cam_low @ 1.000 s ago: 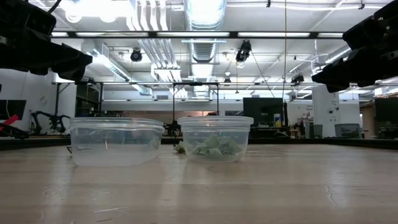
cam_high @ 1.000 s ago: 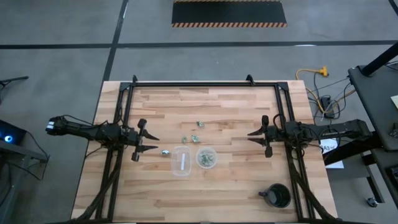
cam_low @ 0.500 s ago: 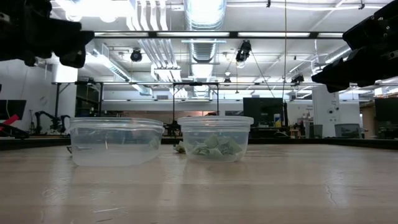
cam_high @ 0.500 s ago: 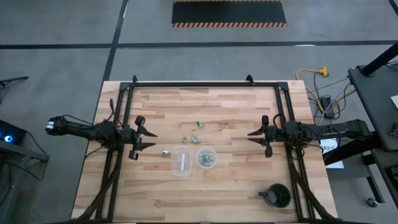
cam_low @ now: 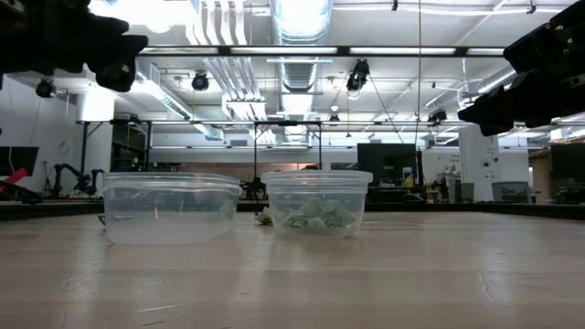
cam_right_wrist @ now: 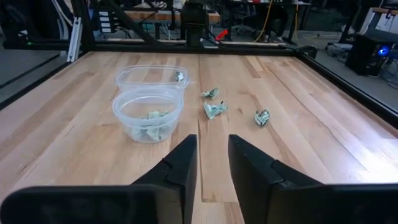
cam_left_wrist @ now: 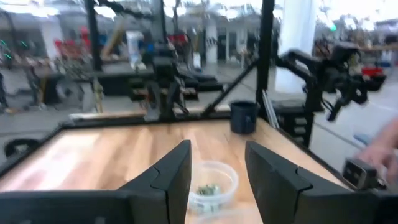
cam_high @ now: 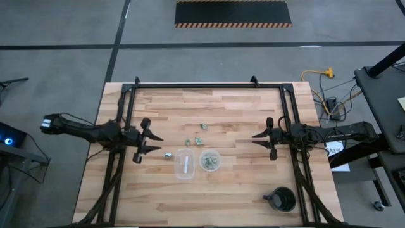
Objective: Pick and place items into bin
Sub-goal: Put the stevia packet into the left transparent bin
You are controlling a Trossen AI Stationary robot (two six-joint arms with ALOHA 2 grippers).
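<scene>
Fingers spread and empty, the left gripper hovers at nine o'clock of a silvery piece, nearest the loose items; the right gripper, likewise spread, waits at three o'clock.

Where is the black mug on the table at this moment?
In the high view the black mug stands near the table's front right corner, apart from the two clear cups at the middle.
</scene>
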